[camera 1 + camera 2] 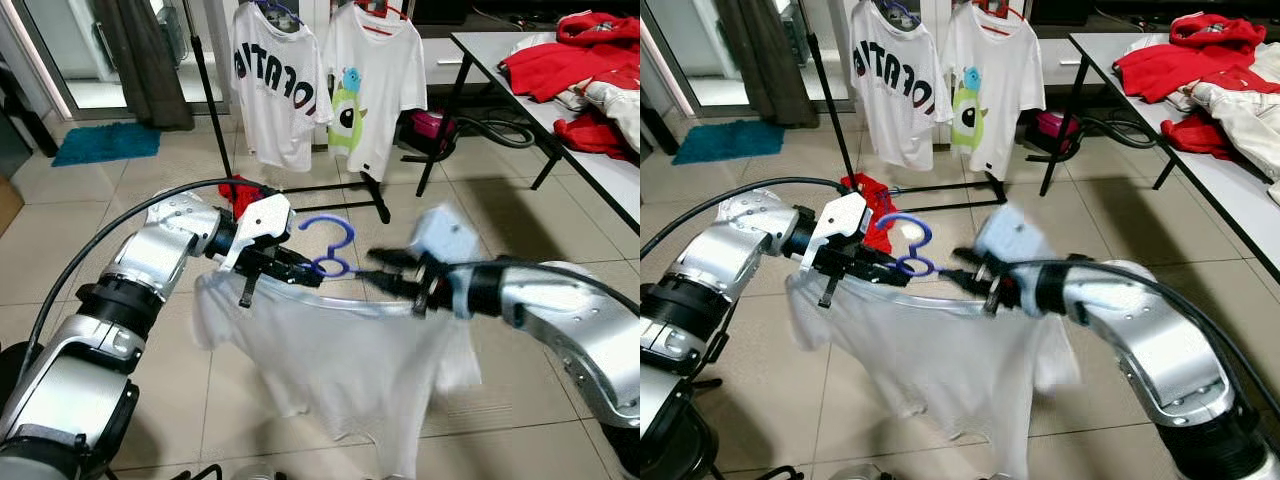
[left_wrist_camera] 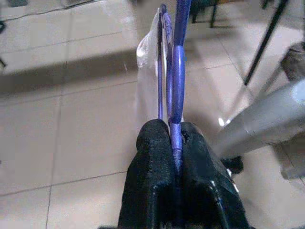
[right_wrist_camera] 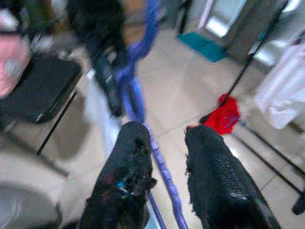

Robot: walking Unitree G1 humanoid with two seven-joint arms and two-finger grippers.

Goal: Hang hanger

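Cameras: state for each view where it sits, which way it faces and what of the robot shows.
Left eye view: on the head, looking forward and down; the left silver arm holds a blue hanger carrying a white shirt, with a clothes rack beyond.
Right eye view: same head camera's other eye, same scene.
Left wrist view: along the left gripper, shut on the hanger, floor tiles beyond.
Right wrist view: along the right gripper, fingers apart around the hanger's bar.
Shared: all four show the hanger.

Two silver metal arms with black joint rings. White housing on left gripper (image 1: 300, 268), pale blue-white housing on right gripper (image 1: 385, 272). Long black textured fingers (image 2: 152, 176). Black cable (image 1: 120, 225) looping at 10 o'clock.
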